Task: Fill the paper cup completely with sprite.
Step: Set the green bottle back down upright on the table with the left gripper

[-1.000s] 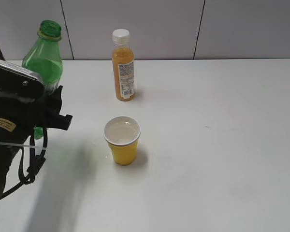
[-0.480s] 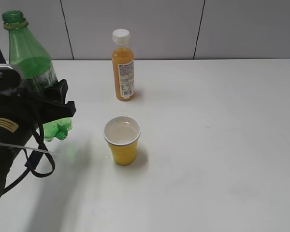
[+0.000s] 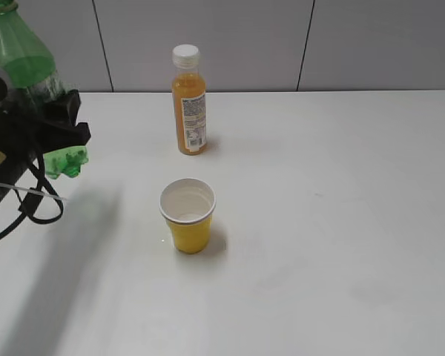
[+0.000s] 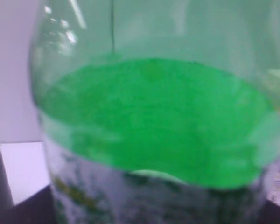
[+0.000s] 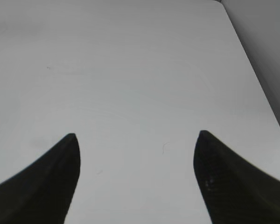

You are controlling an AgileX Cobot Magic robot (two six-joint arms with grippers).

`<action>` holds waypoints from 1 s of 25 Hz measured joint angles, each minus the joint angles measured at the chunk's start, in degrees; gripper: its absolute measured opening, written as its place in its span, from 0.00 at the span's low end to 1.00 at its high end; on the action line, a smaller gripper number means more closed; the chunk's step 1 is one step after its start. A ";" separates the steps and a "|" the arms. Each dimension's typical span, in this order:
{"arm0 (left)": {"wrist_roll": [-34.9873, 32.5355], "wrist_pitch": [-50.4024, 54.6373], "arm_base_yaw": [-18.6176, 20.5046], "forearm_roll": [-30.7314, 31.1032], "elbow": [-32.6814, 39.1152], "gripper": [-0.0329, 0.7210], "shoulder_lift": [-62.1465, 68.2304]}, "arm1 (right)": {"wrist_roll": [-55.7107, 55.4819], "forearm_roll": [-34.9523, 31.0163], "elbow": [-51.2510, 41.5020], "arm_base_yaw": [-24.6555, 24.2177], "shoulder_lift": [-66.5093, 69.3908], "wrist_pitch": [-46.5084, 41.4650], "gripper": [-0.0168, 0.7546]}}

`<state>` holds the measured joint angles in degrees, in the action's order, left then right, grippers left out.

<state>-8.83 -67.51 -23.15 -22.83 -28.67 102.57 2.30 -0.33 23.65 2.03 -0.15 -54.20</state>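
Left gripper (image 3: 55, 137) clamped on green sprite bottle (image 3: 31, 67) held off the white table (image 3: 319, 222), left of yellow paper cup (image 3: 188, 216), orange juice bottle (image 3: 188, 100) behind cup, right gripper (image 5: 136, 179) jaws apart over bare tabletop.

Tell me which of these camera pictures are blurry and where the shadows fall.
Left wrist view: out of focus, the transparent green plastic bottle fills it. Right wrist view: the open right gripper blurred at the edges. Exterior view: sharp, soft shadow right of the yellow paper cup.
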 joint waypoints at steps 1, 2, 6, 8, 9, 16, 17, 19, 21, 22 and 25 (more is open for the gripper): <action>0.00 -0.05 1.32 1.13 -1.05 0.66 1.01 | 0.00 0.00 0.00 0.00 0.00 0.00 0.78; 0.05 -0.05 2.31 2.04 -2.46 0.66 2.15 | 0.00 0.00 0.00 0.00 0.00 0.00 0.78; 0.72 -0.05 5.10 5.54 -8.68 0.66 6.40 | 0.00 0.00 0.00 0.00 0.00 0.00 0.78; 0.87 0.50 5.45 6.79 -11.84 0.66 8.28 | 0.00 0.00 0.00 0.00 0.00 0.00 0.78; 0.87 0.80 5.45 7.51 -13.50 0.66 9.29 | 0.00 0.00 0.00 0.00 0.00 0.00 0.78; 0.92 2.40 5.45 9.36 -21.90 0.66 16.64 | 0.00 0.00 0.00 0.00 0.00 0.00 0.78; 0.92 2.53 5.45 9.36 -22.72 0.65 17.69 | 0.00 0.00 0.00 0.00 0.00 0.00 0.78; 0.92 2.92 5.45 9.41 -23.80 0.65 19.37 | 0.00 0.00 0.00 0.00 0.00 0.00 0.78; 0.92 2.98 5.45 9.45 -24.42 0.65 20.86 | 0.00 0.00 0.00 0.00 0.00 0.00 0.78; 0.92 2.97 5.45 9.52 -24.46 0.65 21.39 | 0.00 0.00 0.00 0.00 0.00 0.00 0.78; 0.98 2.97 5.45 9.52 -24.51 0.65 23.03 | 0.00 0.00 0.00 0.00 0.00 0.00 0.78</action>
<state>-7.86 -64.54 -17.70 -13.31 -53.18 125.60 2.30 -0.33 23.65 2.03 -0.15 -54.20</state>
